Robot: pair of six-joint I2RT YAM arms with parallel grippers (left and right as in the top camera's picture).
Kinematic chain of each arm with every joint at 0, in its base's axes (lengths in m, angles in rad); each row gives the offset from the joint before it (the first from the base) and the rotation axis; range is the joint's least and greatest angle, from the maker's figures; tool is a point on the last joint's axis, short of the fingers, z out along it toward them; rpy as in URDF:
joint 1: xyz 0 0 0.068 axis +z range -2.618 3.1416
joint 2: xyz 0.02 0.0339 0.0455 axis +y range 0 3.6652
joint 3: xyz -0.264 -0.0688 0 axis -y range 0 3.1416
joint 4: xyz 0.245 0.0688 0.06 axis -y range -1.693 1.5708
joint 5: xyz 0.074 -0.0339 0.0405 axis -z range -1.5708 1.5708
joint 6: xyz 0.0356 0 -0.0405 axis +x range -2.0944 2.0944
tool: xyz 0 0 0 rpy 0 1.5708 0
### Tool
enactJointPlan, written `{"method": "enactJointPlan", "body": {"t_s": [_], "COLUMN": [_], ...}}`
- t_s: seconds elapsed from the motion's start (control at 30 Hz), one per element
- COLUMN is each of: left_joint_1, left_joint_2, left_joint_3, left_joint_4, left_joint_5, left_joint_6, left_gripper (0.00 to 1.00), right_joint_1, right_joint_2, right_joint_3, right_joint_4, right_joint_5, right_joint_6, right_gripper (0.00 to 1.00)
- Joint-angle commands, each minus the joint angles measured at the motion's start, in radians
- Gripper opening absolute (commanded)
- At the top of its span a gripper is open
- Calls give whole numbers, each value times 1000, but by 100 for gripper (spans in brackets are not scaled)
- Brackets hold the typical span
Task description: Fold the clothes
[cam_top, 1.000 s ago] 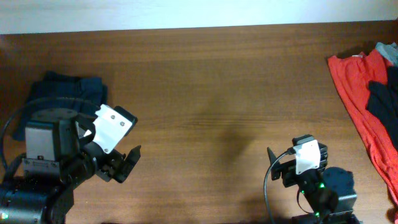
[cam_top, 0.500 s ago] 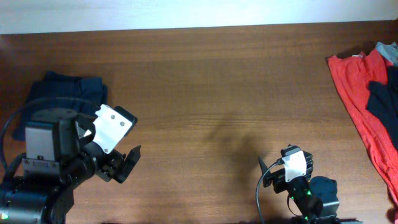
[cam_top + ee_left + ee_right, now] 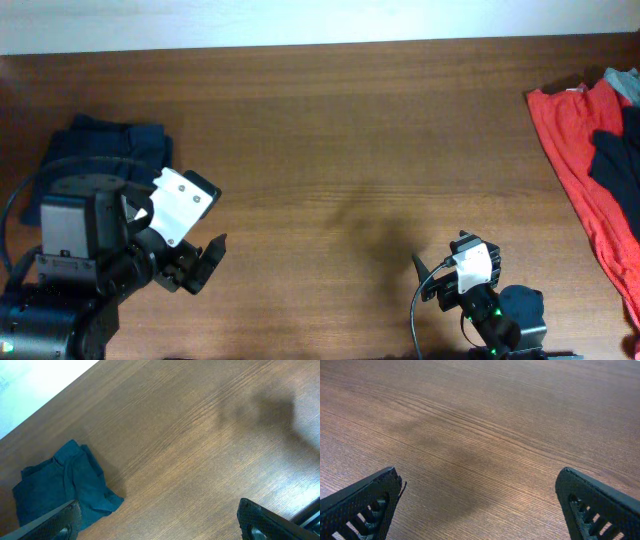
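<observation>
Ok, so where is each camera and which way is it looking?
Overhead: above the table, looking straight down; the left arm and right arm show.
Left wrist: on the left arm, angled down at the table; left fingers show, open.
Right wrist: on the right arm, low over bare wood; right fingers show, open.
Shared: overhead and left wrist both show the navy garment.
</observation>
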Motion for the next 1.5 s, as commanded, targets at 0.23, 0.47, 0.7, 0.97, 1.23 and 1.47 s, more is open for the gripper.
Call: {"method": "enactJointPlan", "body": {"t_s": [0.23, 0.47, 0.7, 0.97, 1.23, 1.47], "left_joint_1": [-6, -6, -6, -6, 42, 73], "left_joint_2": [-2, -2, -2, -117, -357, -599], "left_joint_3": [0, 0, -1, -303, -826, -1164], "left_joint_4": [3, 3, -20, 385, 801, 1064], "left_joint_5": [-3, -3, -4, -23, -34, -29], "left_joint_6": [16, 16, 16, 9, -146, -169], "left_gripper": [99, 99, 99, 99, 99, 99], "right_joint_1": [-5, -5, -5, -5, -5, -5], "right_joint_2": [-11, -11, -11, -11, -11, -11], "right_joint_3": [-8, -8, -8, -8, -8, -8], "right_joint_4": [3, 3, 3, 3, 3, 3], "right_joint_5": [-16, -16, -16, -16, -16, -16], "right_joint_6": [-5, -5, -5, -5, -5, -5], "right_gripper": [99, 99, 99, 99, 99, 99]}}
